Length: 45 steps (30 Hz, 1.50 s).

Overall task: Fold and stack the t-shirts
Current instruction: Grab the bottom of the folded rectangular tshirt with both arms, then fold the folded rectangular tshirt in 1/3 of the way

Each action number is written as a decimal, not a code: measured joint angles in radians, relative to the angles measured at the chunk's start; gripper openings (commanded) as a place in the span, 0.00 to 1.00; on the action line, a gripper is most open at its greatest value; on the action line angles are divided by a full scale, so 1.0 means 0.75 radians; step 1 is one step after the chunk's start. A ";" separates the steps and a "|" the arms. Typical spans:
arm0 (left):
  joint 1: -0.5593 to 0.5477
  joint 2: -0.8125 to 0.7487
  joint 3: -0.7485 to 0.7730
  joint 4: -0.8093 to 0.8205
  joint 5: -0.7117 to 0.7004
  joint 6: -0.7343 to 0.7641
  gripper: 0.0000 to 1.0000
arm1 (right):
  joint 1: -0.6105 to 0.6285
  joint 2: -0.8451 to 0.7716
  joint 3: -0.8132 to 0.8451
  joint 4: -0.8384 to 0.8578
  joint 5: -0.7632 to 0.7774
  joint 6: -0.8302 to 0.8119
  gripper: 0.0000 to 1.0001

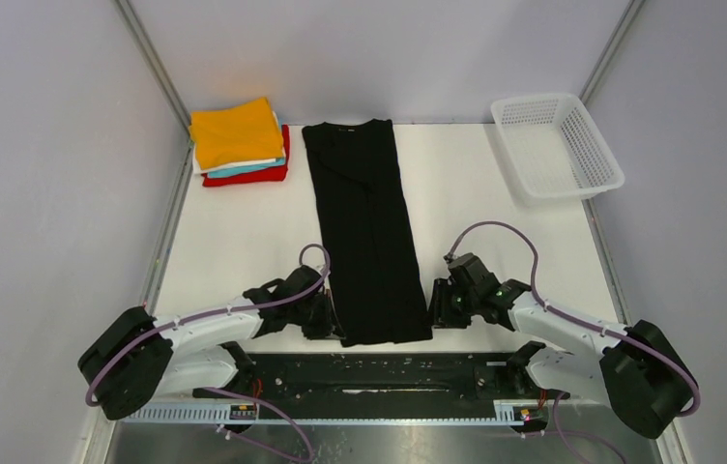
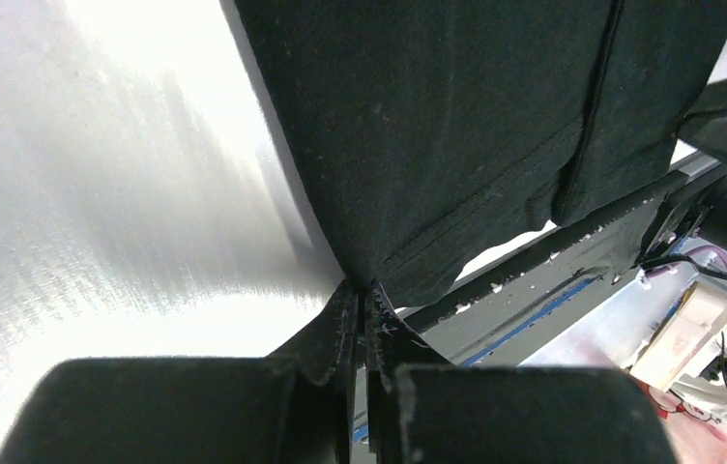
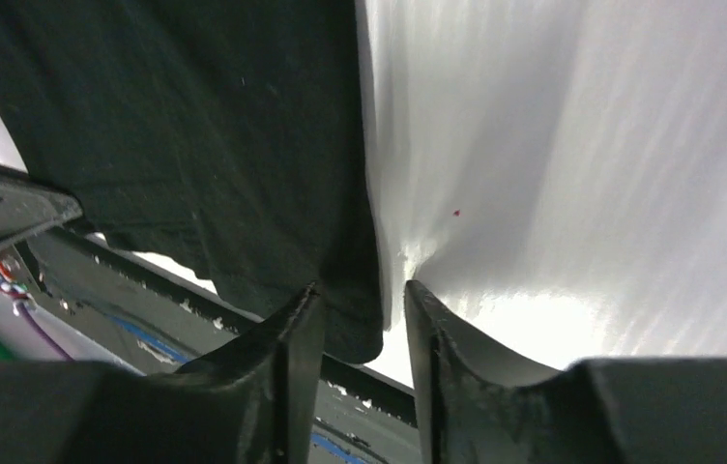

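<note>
Table (image 1: 244, 242), white, seen from above. A long black t-shirt (image 1: 364, 222), folded into a narrow strip, runs from between the two sets of jaws toward the far edge. Left arm (image 1: 205, 333) and right arm (image 1: 563, 329) reach in low at the strip's near corners. Left jaws are clenched on the near left hem corner, pinching the cloth. Right jaws are released and parted, with the near right corner lying in the gap between them. Well beyond the right jaws sits a white mesh basket (image 1: 603, 159). Well beyond the left jaws, beside the shirt's collar end, is a stack of folded t-shirts (image 1: 236, 133): orange on top, then white, teal, red.
</note>
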 measured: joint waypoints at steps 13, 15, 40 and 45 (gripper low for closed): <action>-0.007 -0.055 -0.020 -0.043 -0.020 -0.020 0.00 | 0.087 0.006 -0.054 0.026 -0.094 0.079 0.00; -0.008 -0.073 -0.031 -0.044 -0.018 -0.023 0.00 | 0.088 -0.001 -0.070 0.040 -0.108 0.092 0.00; 0.074 -0.244 0.131 -0.116 0.097 0.078 0.00 | 0.255 -0.253 0.150 0.092 0.036 0.099 0.00; 0.284 -0.111 0.260 -0.081 0.047 0.150 0.00 | 0.144 0.048 0.411 0.144 0.089 0.028 0.00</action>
